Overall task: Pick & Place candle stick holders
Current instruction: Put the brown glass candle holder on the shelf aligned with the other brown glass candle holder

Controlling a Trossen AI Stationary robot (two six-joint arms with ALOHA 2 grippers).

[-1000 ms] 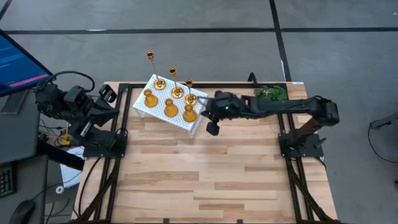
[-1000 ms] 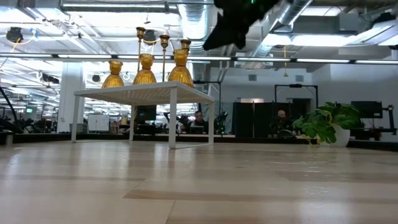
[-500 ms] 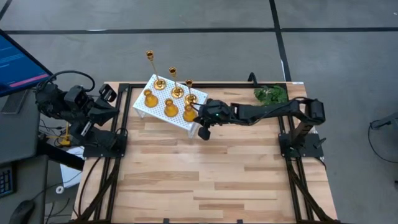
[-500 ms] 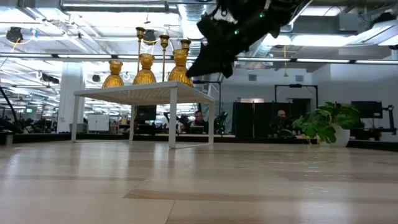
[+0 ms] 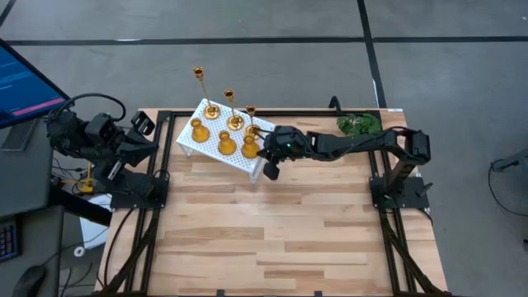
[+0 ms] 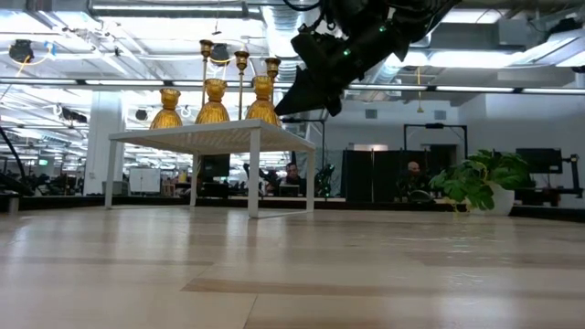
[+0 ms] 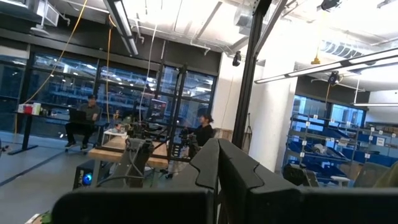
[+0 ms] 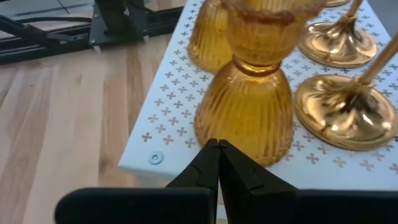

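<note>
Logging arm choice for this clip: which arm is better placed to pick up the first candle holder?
The right. Its gripper, fingers shut, sits right beside the nearest short bell-shaped holder on the white stand. The left gripper is folded back at the table's edge.

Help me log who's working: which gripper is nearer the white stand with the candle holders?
Right. The right gripper, fingers shut, hangs at the white stand's corner, beside a bell-shaped holder. The left gripper waits off the stand's opposite side.
</note>
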